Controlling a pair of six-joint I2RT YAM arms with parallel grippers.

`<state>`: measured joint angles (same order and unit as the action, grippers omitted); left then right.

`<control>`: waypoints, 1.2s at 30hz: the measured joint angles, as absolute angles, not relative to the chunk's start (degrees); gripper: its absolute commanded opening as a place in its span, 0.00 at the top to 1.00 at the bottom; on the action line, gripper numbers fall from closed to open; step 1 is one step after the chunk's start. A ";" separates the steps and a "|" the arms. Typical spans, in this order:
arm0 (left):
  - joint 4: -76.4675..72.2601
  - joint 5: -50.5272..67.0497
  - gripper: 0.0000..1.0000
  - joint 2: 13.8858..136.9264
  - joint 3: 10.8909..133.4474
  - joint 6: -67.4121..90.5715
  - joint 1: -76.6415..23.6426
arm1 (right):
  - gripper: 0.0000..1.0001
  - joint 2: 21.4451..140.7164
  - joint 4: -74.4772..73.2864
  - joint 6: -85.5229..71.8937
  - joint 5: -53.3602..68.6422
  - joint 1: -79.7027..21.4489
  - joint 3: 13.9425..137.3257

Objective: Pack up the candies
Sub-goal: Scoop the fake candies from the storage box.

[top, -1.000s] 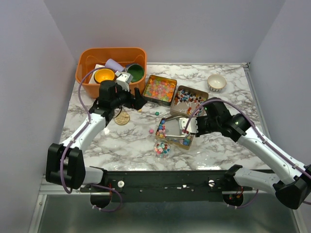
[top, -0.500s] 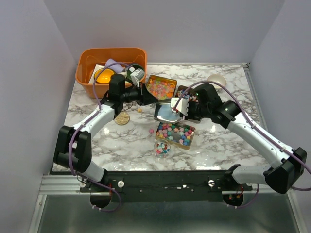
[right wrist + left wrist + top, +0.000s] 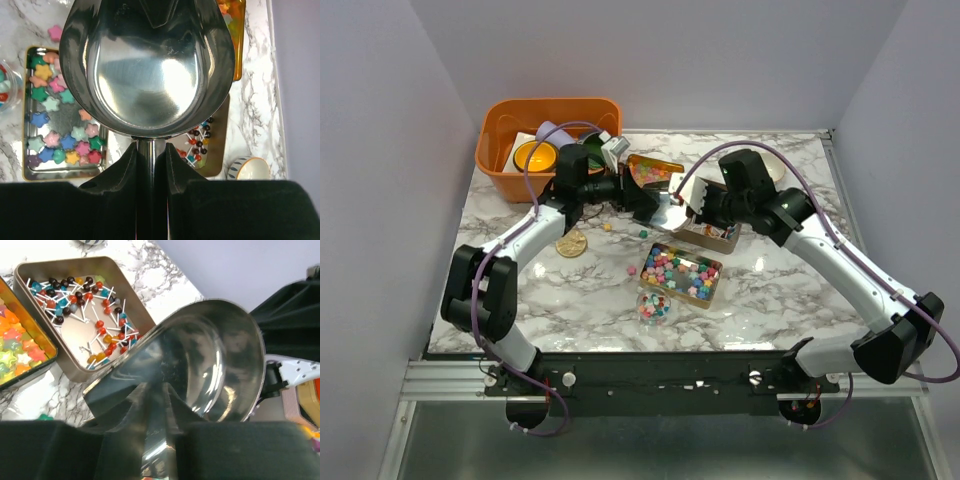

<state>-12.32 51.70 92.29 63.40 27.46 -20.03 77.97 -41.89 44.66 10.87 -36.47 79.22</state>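
An empty metal scoop [image 3: 670, 212] hangs in the air between both arms. My right gripper [image 3: 146, 147] is shut on its handle, and my left gripper [image 3: 160, 390] reaches over the inside of the scoop [image 3: 200, 360]. Bright star candies fill a tin [image 3: 680, 272] below, which also shows in the right wrist view [image 3: 55, 120]. Pastel candies lie in a tin [image 3: 653, 172] behind the left gripper [image 3: 642, 200]. Stick candies sit in a third tin [image 3: 80, 315], half hidden under the right gripper [image 3: 705, 208] from above.
An orange bin [image 3: 495, 160] with cups stands at the back left. A gold round lid [image 3: 571, 243] lies on the marble, as do loose candies [image 3: 631, 270]. A small round jar of candies [image 3: 654, 306] sits near the front. A striped bowl [image 3: 249, 168] stands at the back right.
The right arm lifted the scoop out of the star-candy tin and carried it back and left. The left gripper swung right from above the gold lid and reached in over the scoop.
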 measured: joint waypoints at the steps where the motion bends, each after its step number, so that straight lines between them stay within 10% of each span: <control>1: -11.60 51.72 0.58 92.62 64.38 26.96 -20.01 | 0.99 77.97 -41.93 44.84 10.74 -36.45 79.20; 8: -3.68 48.21 0.38 91.79 68.79 19.62 -19.59 | 0.99 80.27 -43.20 50.22 12.84 -29.80 80.68; 36: 6.76 36.73 0.38 99.39 72.25 5.41 -18.98 | 0.99 103.72 -64.49 53.84 7.75 -11.31 97.43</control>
